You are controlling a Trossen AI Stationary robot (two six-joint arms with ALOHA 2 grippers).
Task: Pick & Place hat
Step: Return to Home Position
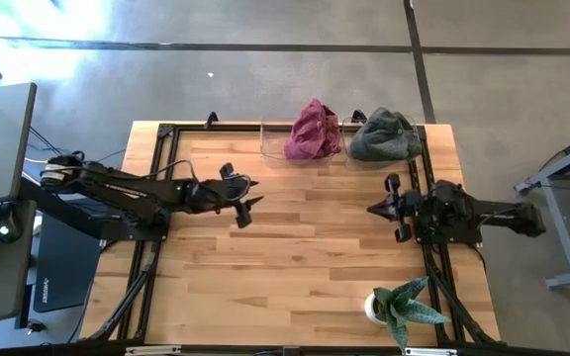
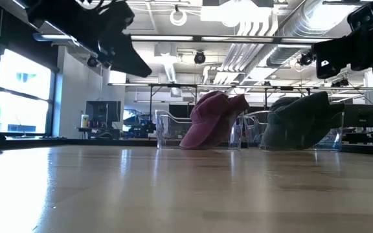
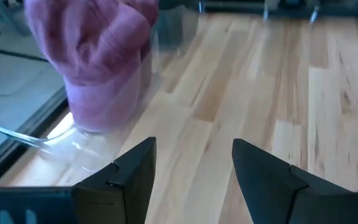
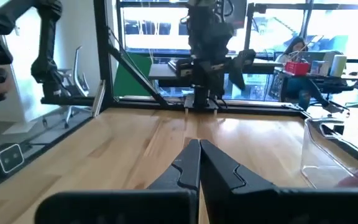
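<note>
Light wooden plank table (image 1: 295, 262): two bins stand side by side at the far edge, right of centre. The left clear plastic bin (image 2: 166, 129) holds the crumpled red fabric cap (image 1: 312, 131). The right clear plastic bin (image 2: 251, 133) holds the dark grey fabric cap (image 1: 384, 136). A small potted green plant (image 1: 402, 309) stands at the near right corner. The left gripper (image 1: 257, 193) is left of centre and the right gripper (image 1: 370, 210) is to the right, well apart.

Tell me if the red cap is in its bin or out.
In. The red cap sits inside the left bin, clear walls around it, crown rising above the rim.
</note>
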